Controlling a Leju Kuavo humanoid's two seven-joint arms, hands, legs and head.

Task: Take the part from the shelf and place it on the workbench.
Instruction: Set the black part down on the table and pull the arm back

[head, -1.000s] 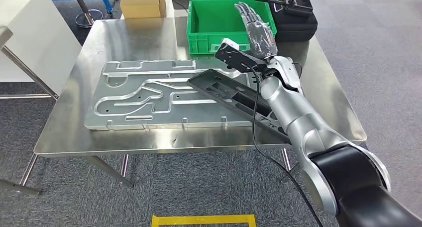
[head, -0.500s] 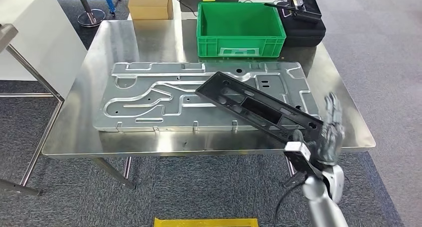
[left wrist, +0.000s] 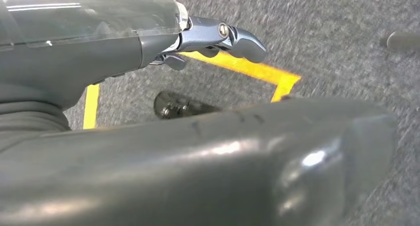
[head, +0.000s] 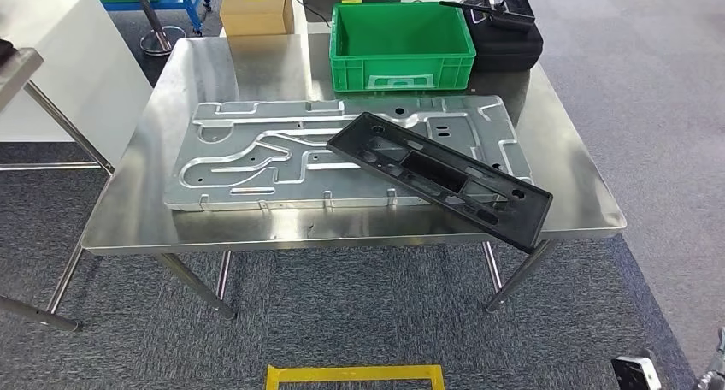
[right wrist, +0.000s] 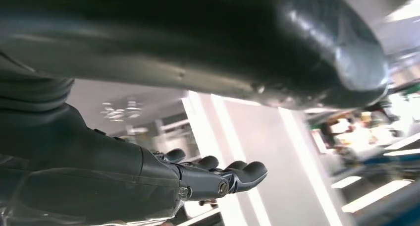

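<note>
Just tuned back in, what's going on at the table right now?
Nothing is being handled at this moment. The black part lies on the workbench, resting across the large metal plate, one end jutting past the table's front edge. A green bin sits behind it. The left hand hangs over the carpet and yellow floor marking, holding nothing, and the right hand is away from the table with its fingers extended and empty.

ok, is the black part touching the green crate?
Apart. The head view shows bare metal plate between the black part and the green crate.
</note>
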